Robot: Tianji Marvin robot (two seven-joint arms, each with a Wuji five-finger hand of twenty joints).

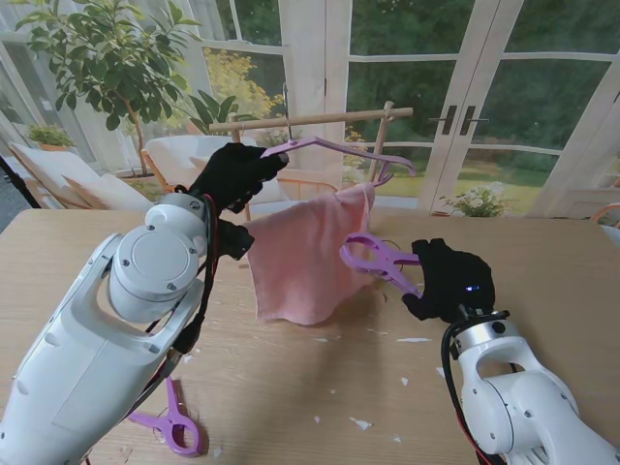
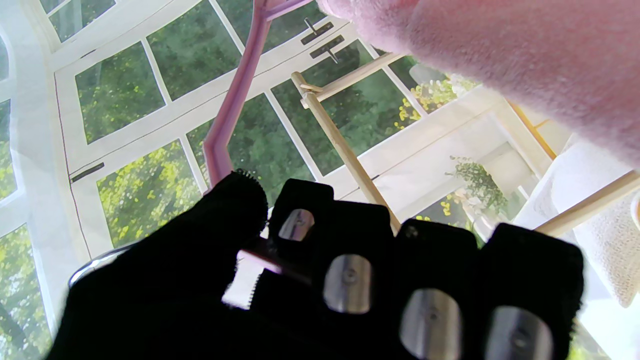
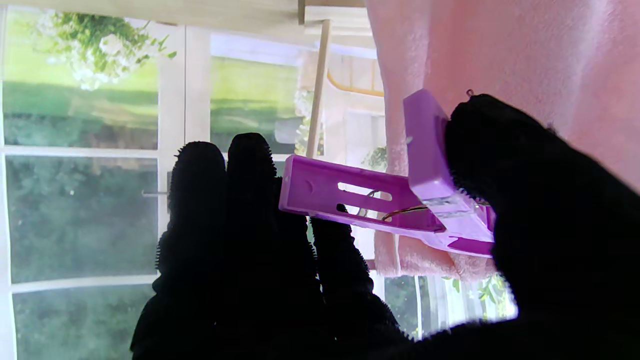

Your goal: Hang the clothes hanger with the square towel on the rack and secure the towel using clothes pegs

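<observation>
Glass doors and garden greenery are filling the background behind the wooden bench (image 1: 320, 387), where the bamboo rack (image 1: 310, 120) is standing at the far edge. Your left robot hand (image 1: 232, 174) is gripping the pale purple clothes hanger (image 1: 339, 147) near its hook, its fingers closed round the bar, and the pink square towel (image 1: 300, 257) is draping from it; whether the hook is seated on the rail, I cannot tell. Your right robot hand (image 1: 448, 279) is pinching a purple clothes peg (image 1: 378, 258) just beside the towel's right edge. You are bringing that peg in: keep the hanger steady, squeeze the peg's tails fully, and aim where cloth folds over the hanger bar. A second peg (image 1: 170, 421) is lying on the bench near your left arm
</observation>
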